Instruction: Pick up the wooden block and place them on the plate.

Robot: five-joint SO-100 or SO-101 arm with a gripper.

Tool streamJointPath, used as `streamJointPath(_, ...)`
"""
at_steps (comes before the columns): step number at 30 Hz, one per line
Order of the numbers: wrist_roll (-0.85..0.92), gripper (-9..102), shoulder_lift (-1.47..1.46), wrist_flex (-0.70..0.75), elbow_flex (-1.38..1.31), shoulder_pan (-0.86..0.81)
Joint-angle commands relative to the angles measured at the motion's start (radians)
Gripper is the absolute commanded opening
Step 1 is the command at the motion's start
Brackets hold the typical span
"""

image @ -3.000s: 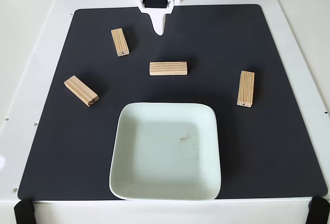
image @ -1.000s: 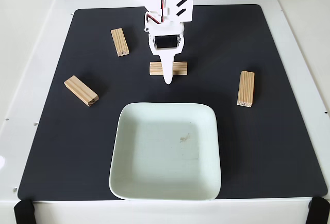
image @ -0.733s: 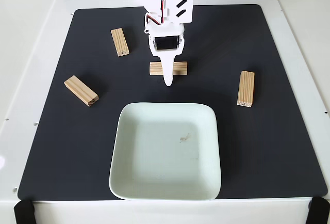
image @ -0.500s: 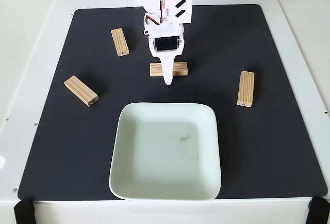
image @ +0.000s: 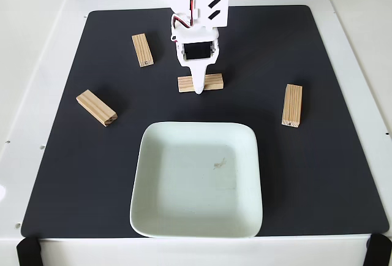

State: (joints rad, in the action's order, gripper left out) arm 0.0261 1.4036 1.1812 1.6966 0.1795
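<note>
A: What is seen nearest the camera in the fixed view?

B: The plate (image: pixel 196 180) is set at the near middle of the black mat (image: pixel 343 155), with nothing on it except a small brownish speck. It is probably placed there so that every block is within a short carry.

A: And beyond it?

B: Four wooden blocks are scattered past the plate's far rim, all on the mat and well apart from one another: the left block (image: pixel 96 107) lying at an angle, the right block (image: pixel 292 105) lying roughly lengthwise, the middle block (image: pixel 211 81) lying crosswise, and the far block (image: pixel 142 49) toward the back left.

A: Where is the middle block relative to the jaws?

B: It is crossed by the gripper (image: pixel 198 87), which is held pointing downward over its middle; wood is seen on both sides of the white tip. A lift after a grasp across the narrow width is judged to be the next step.

A: Are the jaws released or clenched?

B: They are clenched on the block, though only one tapering tip is shown from above.
</note>
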Motion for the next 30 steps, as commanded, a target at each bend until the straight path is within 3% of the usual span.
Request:
streamJointPath(1, -0.003, 0, 0.201, 0.012, -0.014, 0.003)
streamJointPath(8, -0.008, 0, 0.474, -0.015, -0.023, 0.005)
streamJointPath(12, -0.009, 0, 0.426, -0.167, -0.046, -0.012)
streamJointPath(19, -0.011, 0, 0.135, -0.345, -0.362, -0.061)
streamJointPath(30, -0.011, 0, -0.499, -0.364, -1.106, -0.055)
